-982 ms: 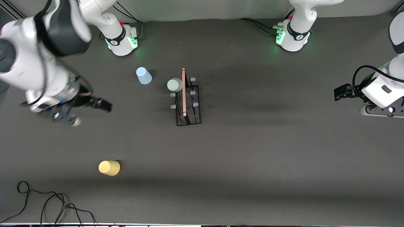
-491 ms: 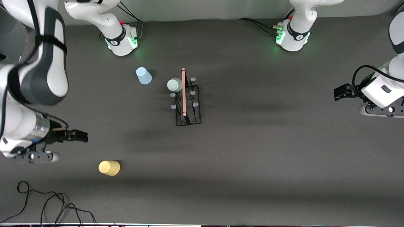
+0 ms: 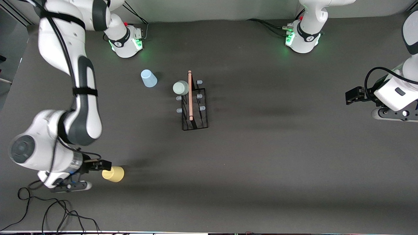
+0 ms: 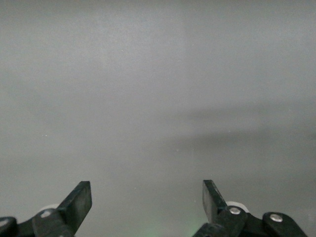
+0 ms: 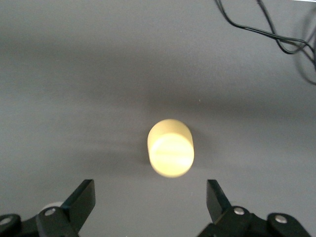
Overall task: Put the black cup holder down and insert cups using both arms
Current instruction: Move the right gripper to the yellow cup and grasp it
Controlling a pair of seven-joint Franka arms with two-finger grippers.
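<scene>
— Right gripper (image 3: 104, 165): where is it?
— Spread wide, nothing grasped, beside the yellow cup (image 3: 113, 174) near the table's (image 3: 261, 169) front edge.
— And the left gripper (image 3: 352, 96)?
— Released, parked at the table's end.
— Progress?
— The black cup holder (image 3: 194, 104) is placed mid-table; the green cup (image 3: 180, 87) is seated. The blue cup (image 3: 148, 78) remains.

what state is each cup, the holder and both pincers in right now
yellow cup: upside down on the table, not gripped
light blue cup: upside down on the table
pale green cup: on a holder peg
black cup holder: upright on the table
right pincer: open, beside the yellow cup
left pincer: open, waiting, empty
</scene>
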